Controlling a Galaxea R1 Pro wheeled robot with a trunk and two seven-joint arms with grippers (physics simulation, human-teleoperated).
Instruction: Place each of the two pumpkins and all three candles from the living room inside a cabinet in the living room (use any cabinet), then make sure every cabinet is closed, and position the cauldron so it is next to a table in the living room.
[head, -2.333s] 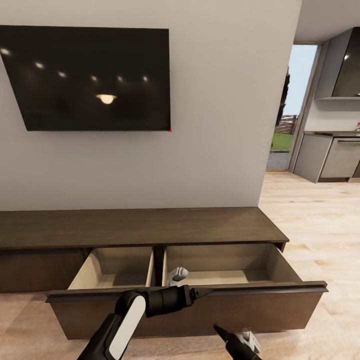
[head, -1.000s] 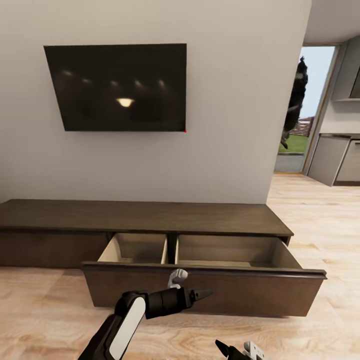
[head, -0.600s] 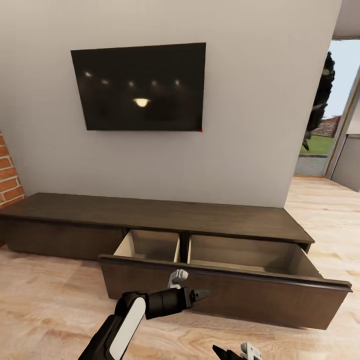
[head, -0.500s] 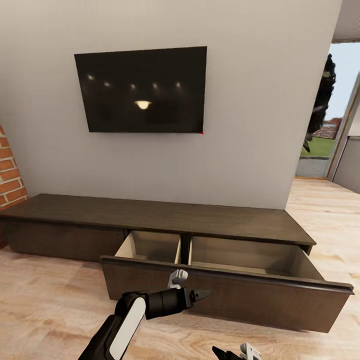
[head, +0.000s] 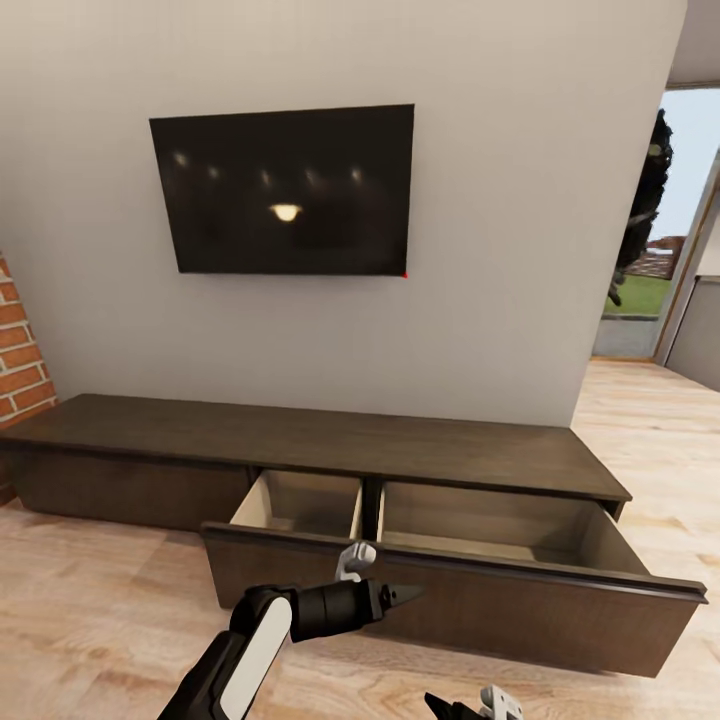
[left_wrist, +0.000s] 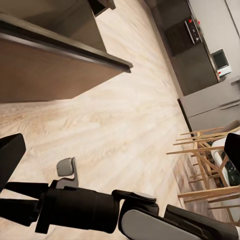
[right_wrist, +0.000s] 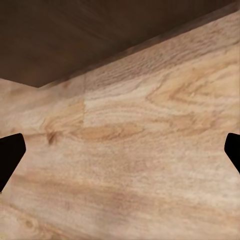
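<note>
Head view: cabinet (head: 300, 445) drawer (head: 450, 570) pulled out.

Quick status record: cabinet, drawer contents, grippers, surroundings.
cabinet: long, low, dark brown, against the wall under the TV
drawer: one wide drawer pulled out, two pale compartments
drawer contents: nothing visible in the shown parts
left gripper: before the drawer front, holding nothing
right gripper: open, empty, over the floor
task items: none in view
</note>
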